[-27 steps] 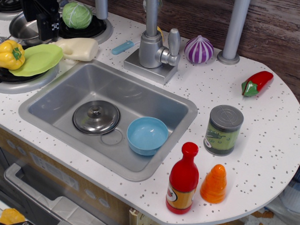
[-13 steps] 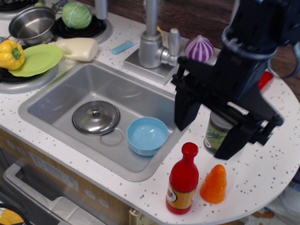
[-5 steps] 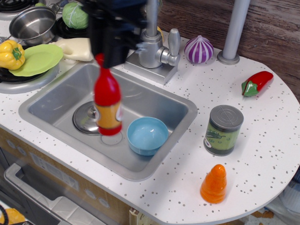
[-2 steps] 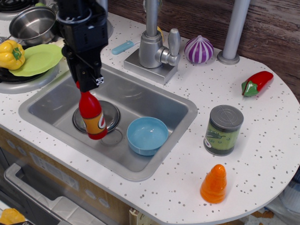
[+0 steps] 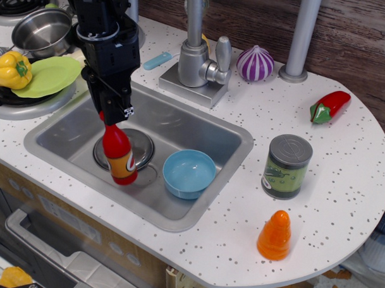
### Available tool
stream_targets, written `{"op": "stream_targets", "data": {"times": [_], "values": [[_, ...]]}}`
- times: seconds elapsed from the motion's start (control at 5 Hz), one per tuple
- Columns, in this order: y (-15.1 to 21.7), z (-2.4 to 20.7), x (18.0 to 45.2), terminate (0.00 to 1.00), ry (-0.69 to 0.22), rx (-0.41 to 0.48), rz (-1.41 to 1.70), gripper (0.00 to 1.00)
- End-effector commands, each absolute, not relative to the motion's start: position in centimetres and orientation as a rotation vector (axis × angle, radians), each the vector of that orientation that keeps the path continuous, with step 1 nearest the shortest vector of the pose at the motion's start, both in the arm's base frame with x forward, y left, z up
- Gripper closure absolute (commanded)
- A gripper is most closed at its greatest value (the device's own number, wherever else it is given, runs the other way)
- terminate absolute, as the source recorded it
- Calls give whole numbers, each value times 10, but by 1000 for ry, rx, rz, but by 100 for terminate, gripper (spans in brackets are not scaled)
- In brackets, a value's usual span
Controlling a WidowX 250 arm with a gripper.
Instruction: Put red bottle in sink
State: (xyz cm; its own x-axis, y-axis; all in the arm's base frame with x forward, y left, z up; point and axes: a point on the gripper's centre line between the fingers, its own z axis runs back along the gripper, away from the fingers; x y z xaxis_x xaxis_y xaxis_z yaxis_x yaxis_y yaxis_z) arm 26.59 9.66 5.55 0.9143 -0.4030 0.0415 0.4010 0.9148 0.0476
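Note:
The red bottle (image 5: pixel 120 155) with its yellow-orange label stands upright inside the grey sink (image 5: pixel 199 130), at the front left of the basin, its base at the front edge of a metal pot lid (image 5: pixel 139 144). My black gripper (image 5: pixel 112 114) comes down from above and is shut on the bottle's cap and neck. The cap is hidden between the fingers. I cannot tell whether the bottle's base rests on the sink floor or hangs just above it.
A light-blue bowl (image 5: pixel 189 173) sits in the sink right of the bottle. On the counter stand a green can (image 5: pixel 286 166), an orange carrot (image 5: pixel 275 235), a red chili (image 5: pixel 330 106), a purple onion (image 5: pixel 255 63) and the faucet (image 5: pixel 197 56). At left are a green plate (image 5: pixel 50 75), yellow pepper (image 5: pixel 10 69) and pot (image 5: pixel 41 30).
The gripper took the bottle from the front counter, carried it left over the sink, and in the last half second lowered it slightly further into the basin.

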Motion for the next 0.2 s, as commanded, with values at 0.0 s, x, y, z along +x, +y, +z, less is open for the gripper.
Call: {"op": "stream_targets", "data": {"times": [0.0], "values": [[99,61,269,100,-77,46,-403,0]]}}
